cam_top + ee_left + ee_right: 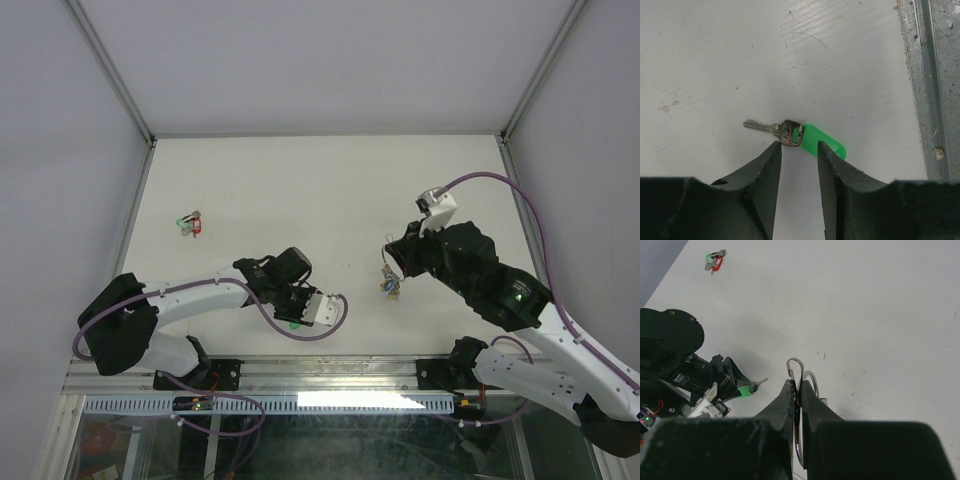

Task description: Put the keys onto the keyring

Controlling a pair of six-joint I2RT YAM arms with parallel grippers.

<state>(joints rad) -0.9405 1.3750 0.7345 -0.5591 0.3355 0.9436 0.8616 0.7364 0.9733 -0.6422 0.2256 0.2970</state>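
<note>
A small silver key with a green plastic tag (827, 141) lies flat on the white table, just beyond the tips of my left gripper (799, 147). That gripper is open, its fingers on either side of the key's head. In the top view the green tag (293, 323) shows under the left gripper (298, 314). My right gripper (797, 385) is shut on the thin silver keyring (799, 369), whose wire loop sticks out past the fingertips. In the top view small keys (390, 286) hang from the ring below the right gripper (394, 262). Some of them look yellowish.
A second small bunch with green and red tags (189, 223) lies at the far left of the table, and also shows in the right wrist view (715, 260). A metal rail (932, 100) runs along the table's near edge, close to the green key. Grey walls enclose the table.
</note>
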